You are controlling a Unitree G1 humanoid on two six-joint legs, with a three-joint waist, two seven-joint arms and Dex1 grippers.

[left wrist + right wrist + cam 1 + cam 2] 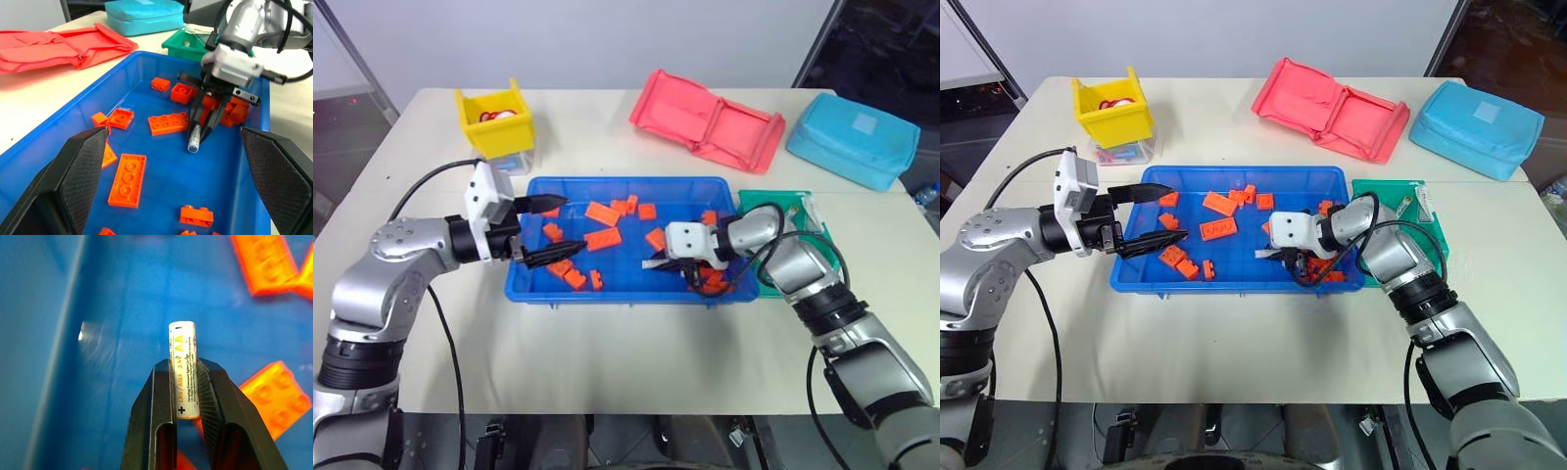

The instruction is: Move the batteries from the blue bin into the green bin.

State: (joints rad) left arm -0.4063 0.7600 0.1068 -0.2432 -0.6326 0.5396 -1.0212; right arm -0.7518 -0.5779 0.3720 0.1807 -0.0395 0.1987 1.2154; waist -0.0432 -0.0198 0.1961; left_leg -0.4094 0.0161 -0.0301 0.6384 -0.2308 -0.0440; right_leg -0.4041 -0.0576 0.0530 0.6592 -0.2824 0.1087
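One battery (183, 369) clamped in the right gripper (188, 382) over the blue bin (617, 290).

The two black fingers (161, 401) press on either side of the white AA cell – its far end sticks out past the tips, its plus end sits back between them, with blue floor beneath and one orange block (274, 396) just beside the jaws. The left gripper (548, 230) hangs at the bin's opposite end, jaws spread wide and holding nothing, with several blocks (128, 178) lying between and below its two fingers. I count well over a dozen orange blocks scattered in the bin – the exact number is hard to tell where they pile up behind the right gripper. One green bin (783, 204) stands just beyond the right arm, touching the blue bin's end.
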